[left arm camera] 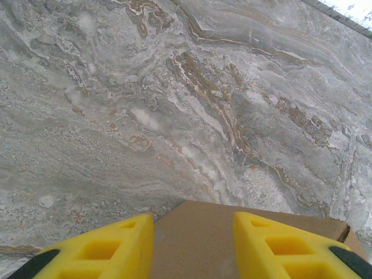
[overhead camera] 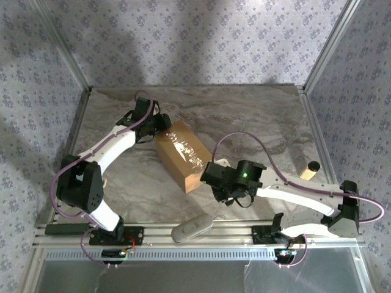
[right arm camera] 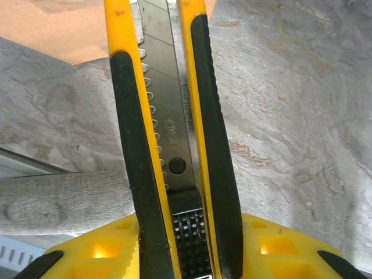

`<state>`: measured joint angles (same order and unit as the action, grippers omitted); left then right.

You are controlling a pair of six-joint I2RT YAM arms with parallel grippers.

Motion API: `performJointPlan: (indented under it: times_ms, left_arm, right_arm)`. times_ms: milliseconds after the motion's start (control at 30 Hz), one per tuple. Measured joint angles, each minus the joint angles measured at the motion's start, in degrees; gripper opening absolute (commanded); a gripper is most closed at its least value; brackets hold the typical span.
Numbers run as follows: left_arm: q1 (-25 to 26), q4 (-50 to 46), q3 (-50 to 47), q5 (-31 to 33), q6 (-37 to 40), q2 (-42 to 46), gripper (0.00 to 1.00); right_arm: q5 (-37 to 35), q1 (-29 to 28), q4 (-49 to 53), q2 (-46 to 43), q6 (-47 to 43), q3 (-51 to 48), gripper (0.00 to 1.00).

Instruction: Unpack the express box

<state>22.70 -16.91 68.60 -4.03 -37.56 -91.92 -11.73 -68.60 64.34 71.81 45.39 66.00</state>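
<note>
So the box [overhead camera: 181, 156] sat slantwise around the middle of the bench [overhead camera: 263, 116], flaps shut and shiny tape along the top seam. My read is that the step was getting the blade onto that tape to slit it.

The right gripper [right arm camera: 185, 235] had its jaws clenched on a yellow-and-black knife [right arm camera: 168, 133], blade out and aimed at the near corner of the box. The tip ran off the top of the wrist view, so I couldn't tell if it was touching cardboard.

The left gripper [left arm camera: 193, 220] was over the far end of the box, jaws released and standing apart with bare cardboard between them. The box ran out past the right finger, so nothing was pinched. Whether it was pressing down, no idea.

How I'd do it:
- Brace first. The box is light and will skate on that marble top, so the left one needs to really push down.
- Keep the blade shallow, just through the tape, since whatever is inside is right under the flaps.
- Follow the seam in one straight pull and stop well short of the left jaws.

Pose-wise, the left arm was folded, elbow back near its base and forearm reaching forward to the box's far end. The right arm lay long and low across the bench from the right, wrist just beside the box's near end.
</note>
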Motion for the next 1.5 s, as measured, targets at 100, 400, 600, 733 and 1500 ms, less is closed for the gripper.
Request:
performJointPlan:
  times_ms: [100, 400, 600, 733, 1500]
  left_arm:
    - [0.22, 0.02, 0.0, 0.02, -0.44, 0.0, 0.4]
    - [0.31, -0.11, 0.07, 0.02, -0.66, 0.0, 0.4]
    - [0.37, -2.84, 1.9, 0.96, -0.63, -0.02, 0.4]
    - [0.52, -5.42, 4.5, 2.05, -0.13, -0.04, 0.41]
    - [-2.58, -14.21, 9.84, -1.77, 0.63, 3.89, 0.59]
  right_arm:
    - [1.49, 1.09, -1.51, -1.77, -0.02, -1.42, 0.0]
    - [0.39, 0.13, -1.38, -0.96, -0.04, -1.46, 0.0]
    - [-4.59, -2.89, 4.04, 5.86, 0.0, 3.19, 0.0]
    - [-6.14, -3.8, 5.05, 7.43, 0.02, 4.55, 0.0]
    - [-8.07, -3.23, -0.68, 7.69, 0.02, 5.62, 0.0]
